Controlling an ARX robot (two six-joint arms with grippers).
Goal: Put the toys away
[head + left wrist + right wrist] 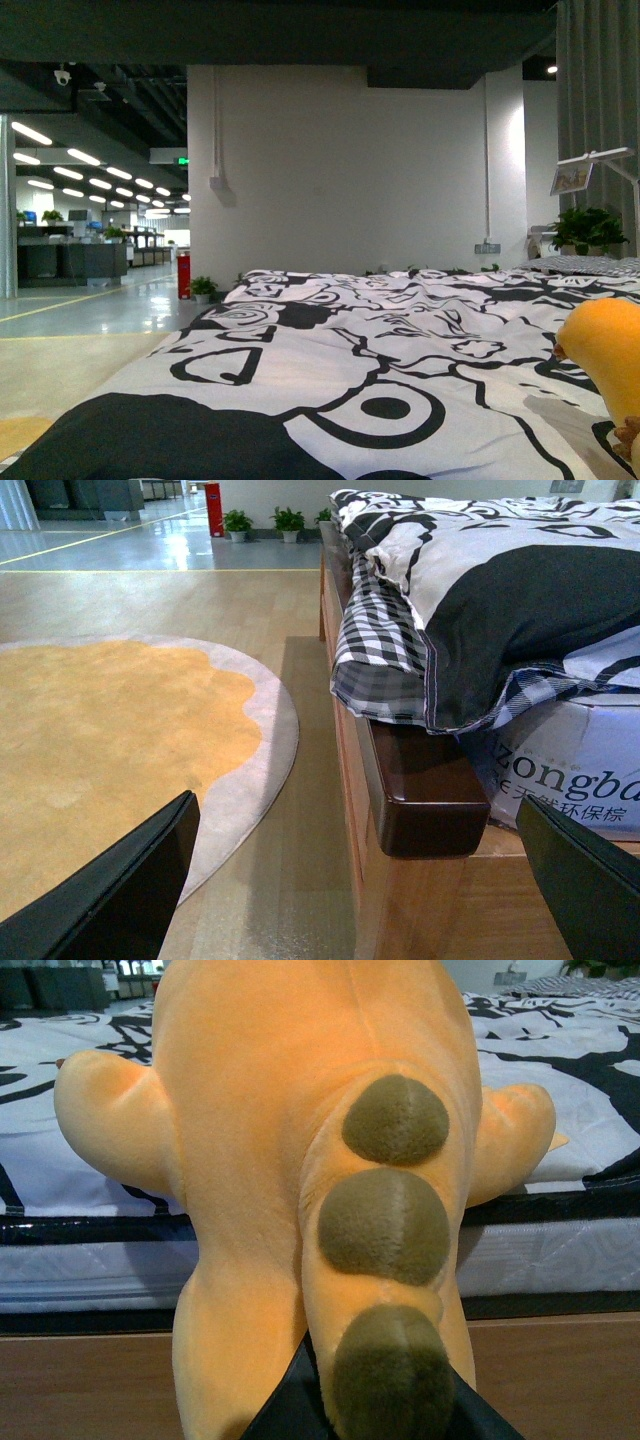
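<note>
The orange-yellow plush animal (260, 1160) fills the right wrist view, hanging in front of the bed with olive-green round bumps down one ridge. My right gripper (375, 1400) is shut on its lower end, black fingers pressed on either side of the lowest bump. In the front view only a rounded orange part of the plush animal (605, 350) shows at the right edge above the duvet. My left gripper (365, 880) stands open beside the bed's corner, its two black fingers (120, 890) wide apart with nothing between them.
A bed with a black-and-white patterned duvet (380, 370) spreads ahead. Its dark wooden frame corner (420, 790) and a checked sheet lie close to the left gripper. A round orange rug (110, 740) covers the wooden floor. A white wall (340, 170) and potted plants stand beyond.
</note>
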